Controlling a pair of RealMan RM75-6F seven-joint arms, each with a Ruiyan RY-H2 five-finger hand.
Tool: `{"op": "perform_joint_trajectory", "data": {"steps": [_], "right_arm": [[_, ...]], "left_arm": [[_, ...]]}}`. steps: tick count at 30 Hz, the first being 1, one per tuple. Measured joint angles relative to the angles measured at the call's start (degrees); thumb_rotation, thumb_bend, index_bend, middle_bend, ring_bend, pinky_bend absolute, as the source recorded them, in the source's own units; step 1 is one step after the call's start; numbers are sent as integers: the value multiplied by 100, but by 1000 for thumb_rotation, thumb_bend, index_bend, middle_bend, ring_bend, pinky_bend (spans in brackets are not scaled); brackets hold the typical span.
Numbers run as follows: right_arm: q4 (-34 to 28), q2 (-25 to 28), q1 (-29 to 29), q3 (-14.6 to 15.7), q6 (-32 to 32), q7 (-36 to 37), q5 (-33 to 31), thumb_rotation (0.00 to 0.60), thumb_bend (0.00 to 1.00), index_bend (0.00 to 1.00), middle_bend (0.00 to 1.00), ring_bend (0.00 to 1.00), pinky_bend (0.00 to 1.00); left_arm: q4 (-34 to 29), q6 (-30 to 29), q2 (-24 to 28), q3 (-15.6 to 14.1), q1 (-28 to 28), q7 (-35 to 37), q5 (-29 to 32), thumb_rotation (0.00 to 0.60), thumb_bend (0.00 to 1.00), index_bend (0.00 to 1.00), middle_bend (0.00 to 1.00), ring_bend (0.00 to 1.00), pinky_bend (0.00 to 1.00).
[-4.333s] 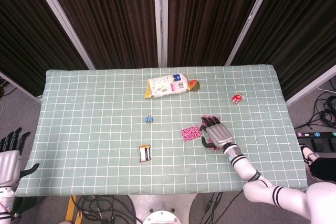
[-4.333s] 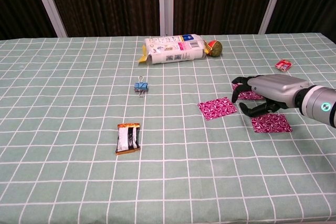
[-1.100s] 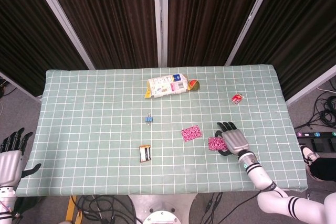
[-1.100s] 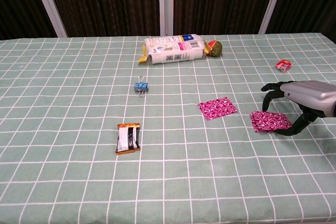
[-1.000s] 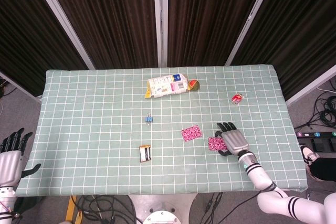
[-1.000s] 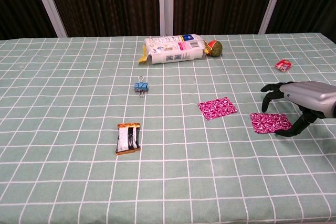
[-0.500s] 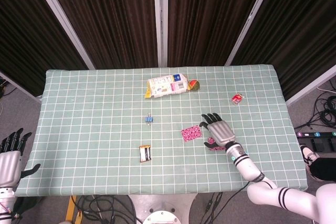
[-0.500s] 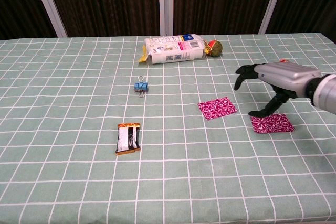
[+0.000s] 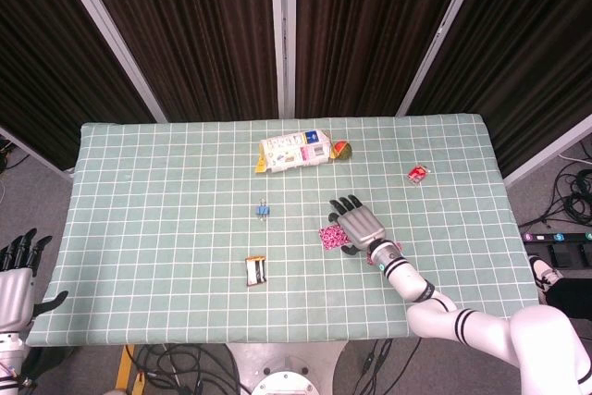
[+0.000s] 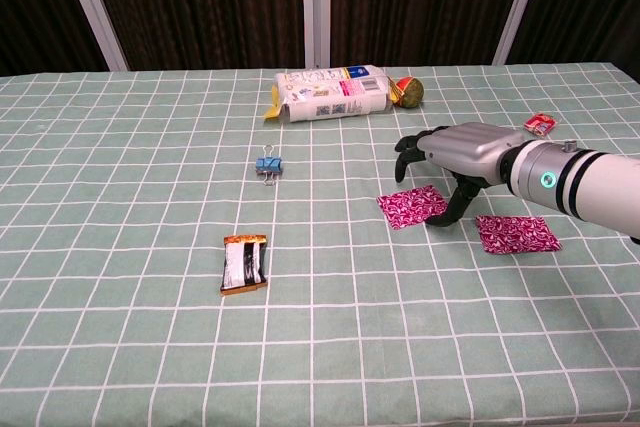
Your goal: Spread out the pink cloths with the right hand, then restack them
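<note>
Your right hand (image 10: pixel 455 162) is hanging over the near-left pink cloth (image 10: pixel 411 205), fingers spread and holding nothing, with the thumb angled down at that cloth's right edge (can't tell if it's actually touching the fabric or just above it). So the cloth sits right under and slightly left of the hand. The second pink cloth (image 10: pixel 516 233) lies flat just right of the first one and a bit nearer to you, with a clear gap between them. Both look spread out already, so I'd say you're on the restack part. The first cloth's long axis runs roughly left to right, tilted a little.

The right hand is by far the nearer one; your left hand (image 9: pixel 17 277) is off the surface's left edge, well away from the cloths, open and idle.

The surface (image 10: pixel 120 347) has a green checked cover. Left of the first cloth you've got a blue binder clip (image 10: pixel 267 165) and a snack packet (image 10: pixel 244 262); behind it are a white bag (image 10: pixel 330 93) and a small red thing (image 10: pixel 539 124). Dark curtains (image 9: pixel 185 34) at the back.
</note>
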State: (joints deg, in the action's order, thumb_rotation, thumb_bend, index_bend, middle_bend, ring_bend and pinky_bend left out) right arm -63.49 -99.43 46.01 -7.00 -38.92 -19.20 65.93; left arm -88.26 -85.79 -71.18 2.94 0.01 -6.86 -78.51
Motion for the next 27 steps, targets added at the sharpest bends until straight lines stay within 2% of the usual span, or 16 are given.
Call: {"op": "perform_joint_trajectory", "data": {"steps": [8, 18, 27], "right_arm": [[20, 2, -25, 94, -47, 4, 25, 536, 173, 256, 39, 0, 0], [109, -82, 4, 79, -61, 28, -32, 596, 175, 354, 59, 0, 0], [-227, 135, -154, 2, -383, 116, -94, 597, 174, 358, 61, 0, 0]], "left_arm": [[34, 34, -22, 0, -7, 13, 5, 600, 18, 187, 143, 72, 123], [28, 23, -10, -7, 15, 24, 8, 600, 18, 188, 143, 72, 123], [42, 50, 7, 26, -40, 42, -35, 600, 18, 188, 143, 72, 123]]}}
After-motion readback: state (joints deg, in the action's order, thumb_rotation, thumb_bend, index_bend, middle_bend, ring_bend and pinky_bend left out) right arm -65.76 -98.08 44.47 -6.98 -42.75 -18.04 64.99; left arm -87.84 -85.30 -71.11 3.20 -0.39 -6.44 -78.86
